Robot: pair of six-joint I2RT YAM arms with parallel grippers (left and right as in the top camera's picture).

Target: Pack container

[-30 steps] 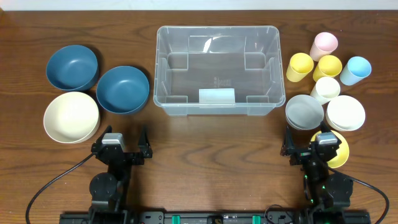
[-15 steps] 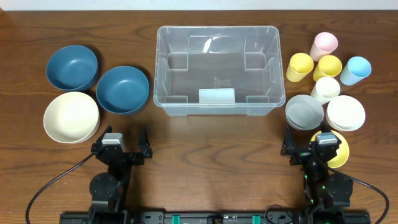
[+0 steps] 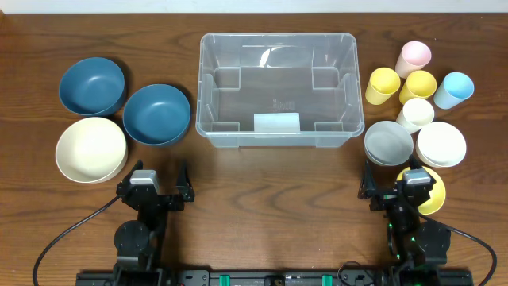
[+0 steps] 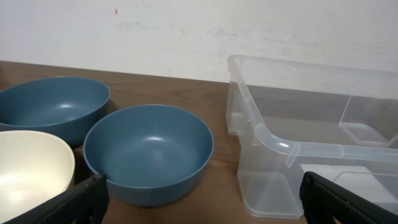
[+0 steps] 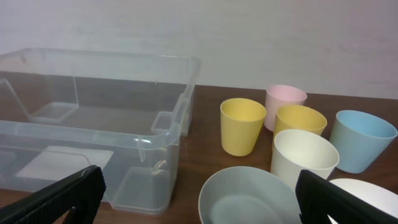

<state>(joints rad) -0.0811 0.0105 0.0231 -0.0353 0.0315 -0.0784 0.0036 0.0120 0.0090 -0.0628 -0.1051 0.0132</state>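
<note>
So, status | container (image 3: 276, 89): upright mid-tabletop (image 3: 262, 199), toward the far edge, between the bowls and the cups | left jaws: spread wide, gripping nothing, just beside the cream bowl (image 3: 90, 148), near a blue bowl (image 3: 156, 114) | right jaws: wide too, gripping nothing, over a yellow bowl (image 3: 435, 199), near the grey bowl (image 3: 388, 142) and cups (image 3: 382, 85)

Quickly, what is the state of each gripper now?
Left gripper: open, holding nothing.
Right gripper: open, holding nothing.
</note>
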